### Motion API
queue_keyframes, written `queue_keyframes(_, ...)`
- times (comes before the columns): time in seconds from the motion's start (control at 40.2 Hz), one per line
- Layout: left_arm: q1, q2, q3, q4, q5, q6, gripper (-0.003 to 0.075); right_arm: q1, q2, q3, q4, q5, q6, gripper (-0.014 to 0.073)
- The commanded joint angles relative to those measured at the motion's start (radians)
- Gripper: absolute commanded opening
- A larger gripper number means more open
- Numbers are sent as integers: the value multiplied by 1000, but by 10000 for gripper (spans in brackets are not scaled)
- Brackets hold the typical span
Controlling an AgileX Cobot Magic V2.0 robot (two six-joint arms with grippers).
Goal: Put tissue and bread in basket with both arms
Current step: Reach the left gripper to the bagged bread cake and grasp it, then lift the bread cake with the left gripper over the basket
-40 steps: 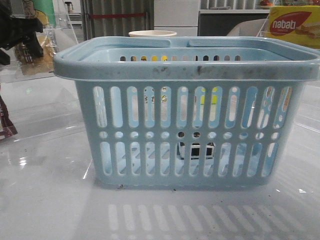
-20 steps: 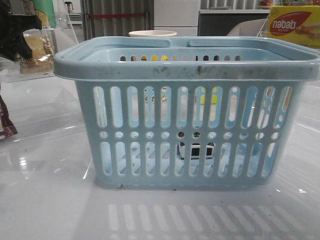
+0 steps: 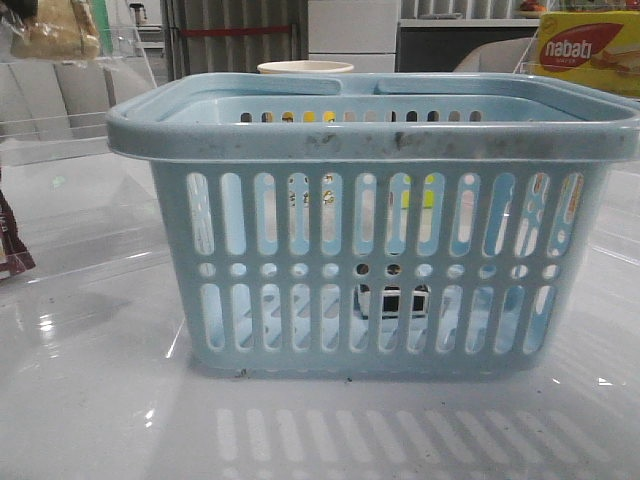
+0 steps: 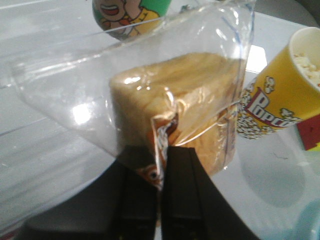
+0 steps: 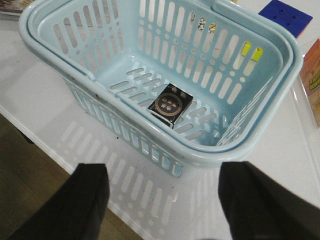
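Basket (image 3: 375, 240) fills the near middle of the front view, a light-blue slotted tub with a scuffed rim, and through its lower slots a small dark pack with white panels shows on the floor; the right wrist view confirms the tissue (image 5: 170, 105) lies flat inside, so that half of the job looks done. The right gripper (image 5: 162, 200) hangs above and outside the basket with its jaws spread wide and nothing between them. Farther back, at the upper left corner of the front view, the bread (image 3: 55, 30) hangs lifted off the table. The left gripper (image 4: 161, 165) is clamped on the edge of its clear wrapper, fingers pressed together over the orange-brown label. The loaf is yellowish-brown and soft-looking, its bag loose and glossy. What remains, I judge, is carrying it over the rim and releasing it inside, clear of the handle.
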Motion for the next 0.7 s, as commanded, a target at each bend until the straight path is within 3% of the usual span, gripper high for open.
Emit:
queue_keyframes(0.0,-27,-108,-36,-38,-1,9,92,0,-2,-27,-4,-66,-11,564)
queue_keyframes(0.224,-181,-206,-36,-38,53,167,92,0,-2,-27,-4,-66,-11,564)
queue_keyframes(0.522,-433,-199,-36,-38,53,183,92,0,-2,-27,-4,-66,-11,564)
queue_keyframes(0.671,-512,-150,-36,-35,58,185,92,0,-2,-27,-4,-66,-11,564)
